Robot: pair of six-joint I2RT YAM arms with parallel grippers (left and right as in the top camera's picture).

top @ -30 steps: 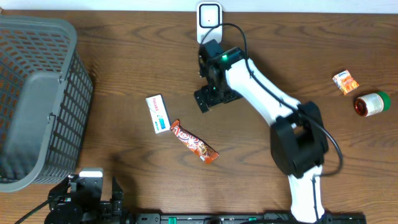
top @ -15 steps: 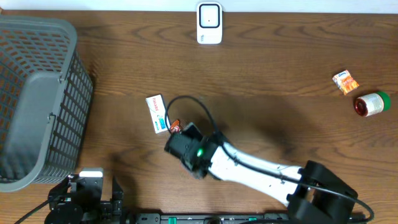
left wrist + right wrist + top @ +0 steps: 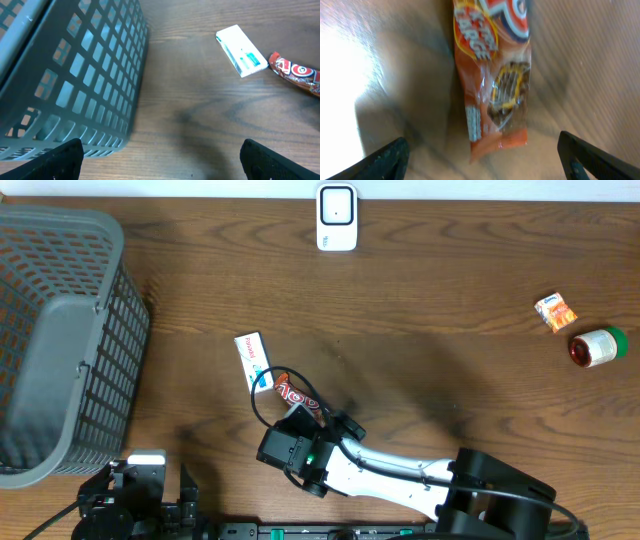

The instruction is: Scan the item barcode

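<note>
Now the right fingers (image 3: 385, 156) stand apart, one on each side of the bar (image 3: 492, 75), and touch nothing. The bar lies flat on the worktop (image 3: 450, 280), its near end between them and its far end just beside a white box (image 3: 254, 361).

The step in hand looks like the pick-up. To do it well, the fingers should go down level until the tips nearly meet the wood, then close across the bar's width, not along its length. The wrapper looks thin and slick and would likely buckle or slip out of a shallow pinch.

Gripping near the end, as they are lined up now, leaves most of the wrapper free to show to the scanner (image 3: 337, 217), which stands well apart at the far edge. A pale printed strip runs along one edge of the wrapper. It is too blurred to tell whether that is the barcode, so the pinch had better keep off it. The lift should go straight up, so the white box is not dragged.

The left fingers (image 3: 55, 157) are wide apart too, holding nothing, near the basket (image 3: 75, 60).
</note>
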